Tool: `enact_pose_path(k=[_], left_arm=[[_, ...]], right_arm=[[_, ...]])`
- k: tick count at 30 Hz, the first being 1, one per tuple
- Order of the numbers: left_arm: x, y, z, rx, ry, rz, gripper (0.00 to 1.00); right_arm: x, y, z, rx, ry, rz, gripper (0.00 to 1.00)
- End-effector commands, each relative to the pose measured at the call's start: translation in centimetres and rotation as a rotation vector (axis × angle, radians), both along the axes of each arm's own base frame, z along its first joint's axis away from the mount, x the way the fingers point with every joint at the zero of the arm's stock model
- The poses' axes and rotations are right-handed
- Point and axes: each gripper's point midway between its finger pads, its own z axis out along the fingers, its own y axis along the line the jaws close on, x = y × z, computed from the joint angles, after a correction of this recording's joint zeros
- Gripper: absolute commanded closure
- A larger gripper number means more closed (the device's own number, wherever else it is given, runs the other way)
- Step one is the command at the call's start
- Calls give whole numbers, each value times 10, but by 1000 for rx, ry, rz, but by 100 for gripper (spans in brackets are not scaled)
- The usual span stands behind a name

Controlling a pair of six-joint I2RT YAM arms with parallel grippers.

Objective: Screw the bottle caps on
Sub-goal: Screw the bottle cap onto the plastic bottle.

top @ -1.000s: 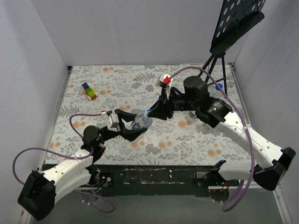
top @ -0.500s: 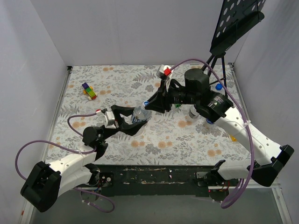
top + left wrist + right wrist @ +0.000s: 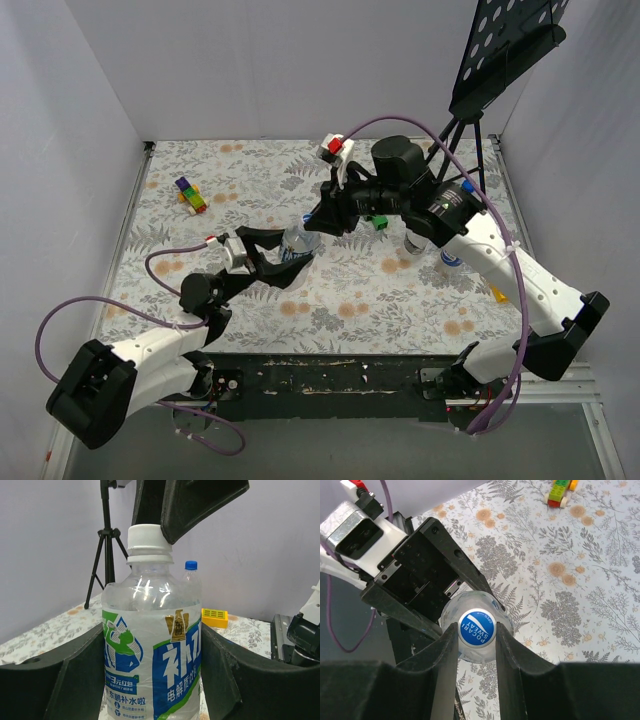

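A clear bottle [image 3: 298, 243] with a blue, green and white label [image 3: 150, 650] is held tilted above the table. My left gripper [image 3: 283, 262] is shut on its body, one black finger [image 3: 70, 675] pressed against each side. A cap [image 3: 476, 627] sits on the neck; its top is blue with white lettering and its side [image 3: 146, 537] is white. My right gripper [image 3: 476, 630] comes down from above and is shut on this cap, a finger [image 3: 447, 645] on each flank. In the top view the right gripper [image 3: 313, 222] partly hides the cap.
Two more bottles [image 3: 415, 243] [image 3: 452, 258] stand right of centre, and a blue-capped one [image 3: 190, 575] is by the tripod [image 3: 478, 150] of the music stand. A green block [image 3: 379, 222], a yellow block [image 3: 215, 617] and multicoloured toy blocks [image 3: 190, 195] lie on the floral cloth.
My right wrist has swung left and turned with its fingers still on the cap. The left gripper has carried the bottle a little up and back.
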Motion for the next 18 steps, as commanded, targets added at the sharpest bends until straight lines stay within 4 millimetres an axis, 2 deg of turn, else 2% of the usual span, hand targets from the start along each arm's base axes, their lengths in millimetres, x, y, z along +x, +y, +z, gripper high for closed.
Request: enact_pose_path(k=[1,8,18], left_arm=[[2,26,48,-176,-129,104,100],[7,30,44,-142,-150,148,100],[12,33,41,-108,-168,186,100]], right_arm=[[-6,-2,-22,-102,73,-60,99],[7,1,-23,-91,103,-221,99],[1,8,-22,-64,171,-286,99]])
